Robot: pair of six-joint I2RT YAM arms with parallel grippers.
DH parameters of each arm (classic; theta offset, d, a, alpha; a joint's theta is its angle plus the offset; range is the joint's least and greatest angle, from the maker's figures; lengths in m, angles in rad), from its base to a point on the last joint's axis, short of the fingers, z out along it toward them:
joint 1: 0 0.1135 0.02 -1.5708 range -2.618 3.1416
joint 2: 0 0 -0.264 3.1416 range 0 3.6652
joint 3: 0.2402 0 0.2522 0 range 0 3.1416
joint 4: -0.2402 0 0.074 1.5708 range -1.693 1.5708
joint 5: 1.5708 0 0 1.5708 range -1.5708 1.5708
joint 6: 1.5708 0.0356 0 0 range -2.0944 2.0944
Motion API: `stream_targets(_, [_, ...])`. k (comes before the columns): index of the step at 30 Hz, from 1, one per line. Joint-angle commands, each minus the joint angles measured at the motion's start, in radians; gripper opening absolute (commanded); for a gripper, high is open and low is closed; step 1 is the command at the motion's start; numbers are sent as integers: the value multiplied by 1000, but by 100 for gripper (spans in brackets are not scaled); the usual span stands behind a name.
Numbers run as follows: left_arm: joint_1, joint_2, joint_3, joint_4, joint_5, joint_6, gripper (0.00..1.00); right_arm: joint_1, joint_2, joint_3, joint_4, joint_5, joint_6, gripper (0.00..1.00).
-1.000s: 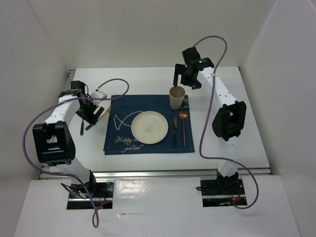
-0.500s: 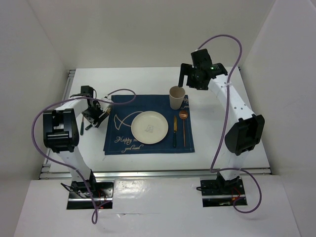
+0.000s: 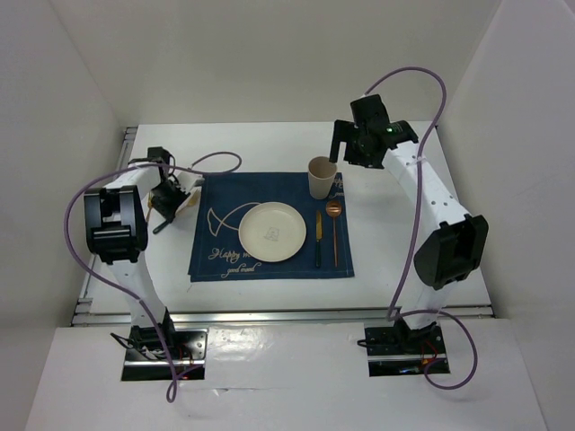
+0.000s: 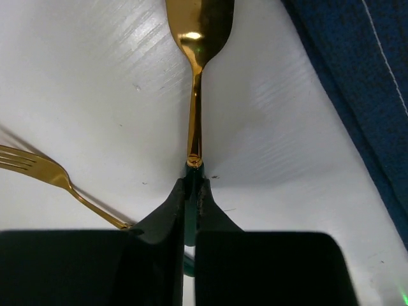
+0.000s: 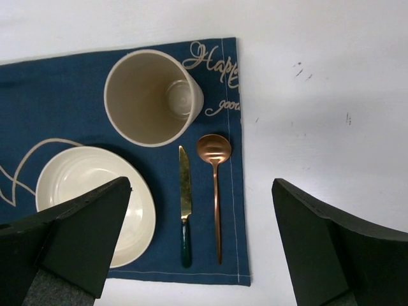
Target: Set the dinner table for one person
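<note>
Top external: left arm [image 3: 112,224] is folded tight. Its elbow is high by the left wall, the forearm goes forward, and the wrist is bent down and inward. The left tool [image 3: 171,202] sits low at the tabletop [image 3: 269,144], just left of the navy placemat [image 3: 287,260].

Right arm [image 3: 449,247] has its elbow out toward the right wall, with the long forearm angled back and left and the wrist raised. The right tool [image 3: 340,144] hangs in the air near the mat's far right corner, just behind the cup [image 3: 322,177].

The white tabletop has an aluminium rail on the near edge. It fills the walled bay under both arms and carries everything.

On the mat: plate [image 3: 272,231] in the middle, cup upright at the far right corner, knife [image 3: 317,238] and spoon [image 3: 334,229] side by side right of the plate.

Left wrist: the left tool's fingers are pressed together, pinching the dark green handle of a gold utensil [image 4: 194,121]. The utensil points straight away from the tool. Its head is cut off by the top edge, but it is a spoon; whether it is lifted off the surface can't be told. A gold fork [image 4: 38,171] lies at the left, its handle running in behind the tool. The mat edge is at the right.

Right wrist: the right tool's fingers are spread wide with nothing between them, looking down on the cup, knife and spoon. The cup is empty.
</note>
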Motion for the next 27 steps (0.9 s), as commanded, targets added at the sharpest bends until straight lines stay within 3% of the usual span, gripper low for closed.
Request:
stream_targets(1, [18,78,27,-133,79,-83,0,10,-66,-5,55,42,3,100])
stream_targets(7, [27,78,139,-196,52,-349,0,10,-75,-36,55,42,21,100])
stream_targets(11, [36,3,191,-234,111,-509,0,10,-110,-75,64,42,31,100])
stream_targets(16, [36,-113,237,-254,85,-745,0,10,-130,-94,55,42,31,100])
stream_targets(22, [-91,-219,113,-254,47,-945,0,10,-173,-140,56,67,63,100])
stream_targets(27, [-218,-166,56,-283,-26,-1072,0,10,-206,-175,56,79,63,100])
